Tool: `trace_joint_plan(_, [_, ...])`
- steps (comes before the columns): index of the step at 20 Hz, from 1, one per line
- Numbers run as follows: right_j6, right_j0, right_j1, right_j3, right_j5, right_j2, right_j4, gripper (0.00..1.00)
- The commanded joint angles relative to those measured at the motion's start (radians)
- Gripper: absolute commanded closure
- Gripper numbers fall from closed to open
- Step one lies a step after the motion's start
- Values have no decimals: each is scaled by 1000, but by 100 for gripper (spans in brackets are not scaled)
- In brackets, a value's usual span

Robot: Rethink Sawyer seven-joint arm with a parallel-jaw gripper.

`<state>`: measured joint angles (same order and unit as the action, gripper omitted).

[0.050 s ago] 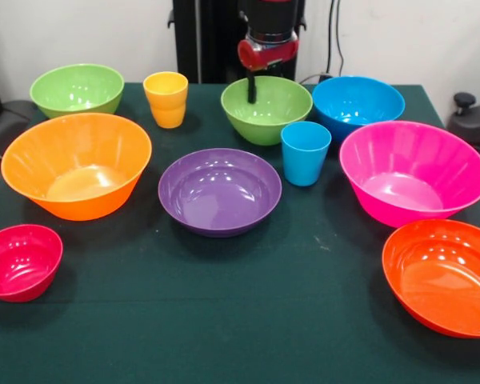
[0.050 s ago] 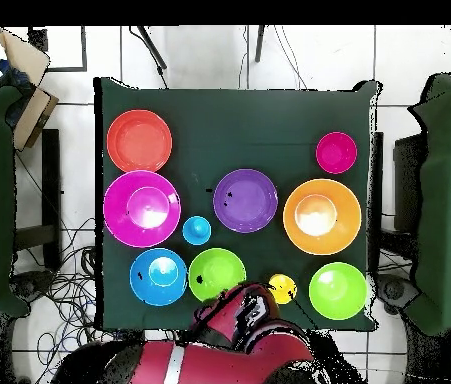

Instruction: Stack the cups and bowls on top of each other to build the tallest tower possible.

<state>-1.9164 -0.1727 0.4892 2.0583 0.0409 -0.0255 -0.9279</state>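
Near the top centre of the front view, the gripper (image 1: pixel 252 90) hangs over the far rim of the green bowl (image 1: pixel 266 109), directly beneath it; its dark tip reads as one narrow piece, so whether it is spread I cannot tell. No tower exists yet: every bowl and both cups, the yellow-orange cup (image 1: pixel 166 98) and blue cup (image 1: pixel 306 152), stand apart. Overhead, the arm (image 2: pixel 239 325) hides the tip but shows all pieces separate.

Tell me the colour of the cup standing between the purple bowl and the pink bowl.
Light blue. The cup shows best in the front view.
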Motion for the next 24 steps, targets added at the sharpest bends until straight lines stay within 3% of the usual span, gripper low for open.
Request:
trace_joint_plan(1, [-169, -7, -1, -16, -16, 98, 131, 0])
trace_joint_plan(3, [-176, 15, -3, -10, 10, 64, 162, 0])
trace_joint_plan(4, [-170, 26, -3, -8, 21, 48, 175, 100])
trace_joint_plan(7, [-174, 8, 30, 4, -30, 60, 213, 100])
trace_joint_plan(10, [-130, -104, 100, 50, -112, 145, 262, 100])
trace_joint_plan(13, [-53, -176, 170, 44, -214, 208, 308, 100])
trace_joint_plan(15, [-41, -176, 223, 41, -247, 196, 337, 100])
trace_joint_plan(20, [-82, -135, 251, 5, -237, 137, 370, 100])
trace_joint_plan(24, [-131, -94, 293, -9, -301, 101, 452, 100])
